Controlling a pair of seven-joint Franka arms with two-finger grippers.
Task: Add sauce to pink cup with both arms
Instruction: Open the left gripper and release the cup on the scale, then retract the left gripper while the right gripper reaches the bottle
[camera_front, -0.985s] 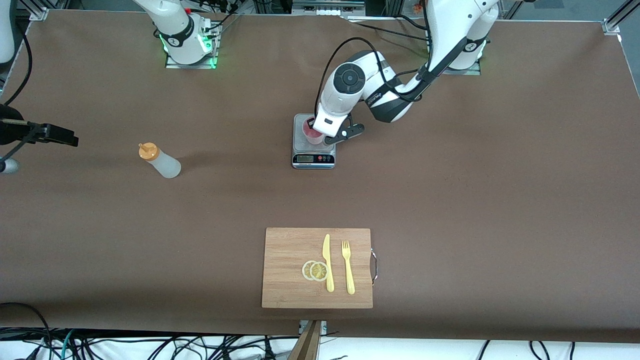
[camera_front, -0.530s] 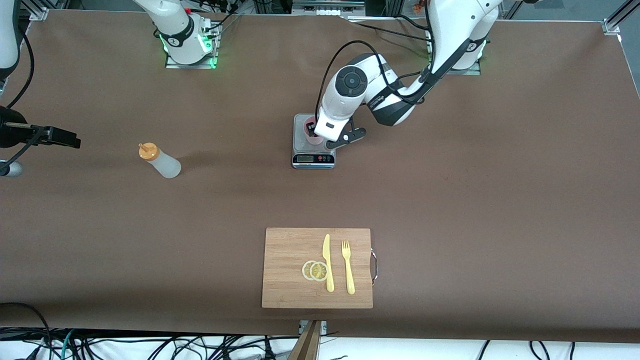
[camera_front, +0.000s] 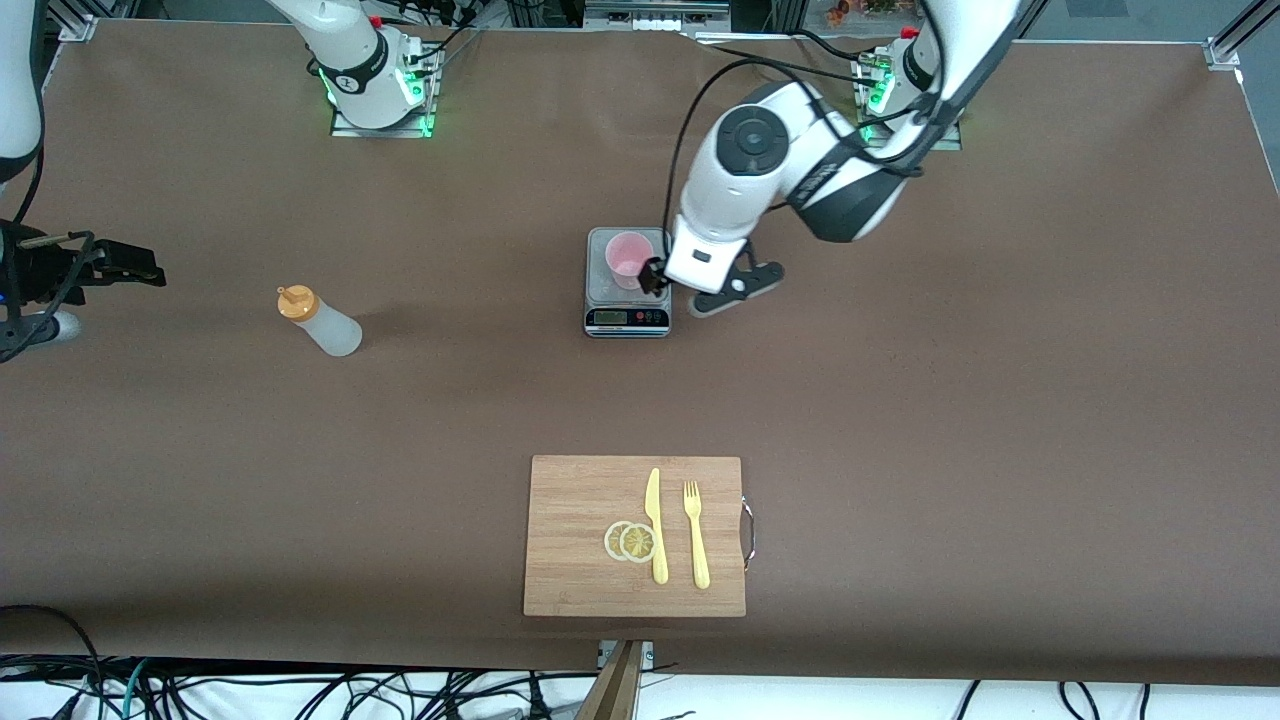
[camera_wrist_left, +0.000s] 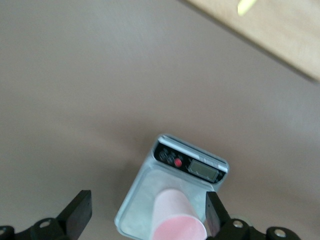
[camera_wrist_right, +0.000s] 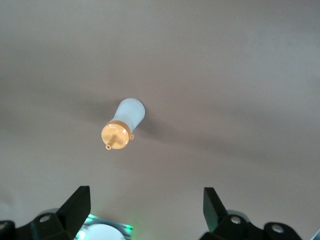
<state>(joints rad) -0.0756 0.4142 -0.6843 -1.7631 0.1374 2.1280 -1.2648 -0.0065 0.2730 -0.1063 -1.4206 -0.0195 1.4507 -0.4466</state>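
You're seeing left tool (camera_front: 655, 278) released, lifting clear at 3 o'clock of pink cup (camera_front: 628, 259) on scale (camera_front: 627, 314) | right tool (camera_wrist_right: 145, 210) released, hovering over sauce (camera_front: 318, 321) | pickup next.

Even, soft overhead light; faint shadows on the table (camera_front: 900, 400); both wrist views slightly blurred.

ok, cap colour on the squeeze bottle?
Orange, on the sauce bottle, whose body is translucent whitish. It shows best in the right wrist view.
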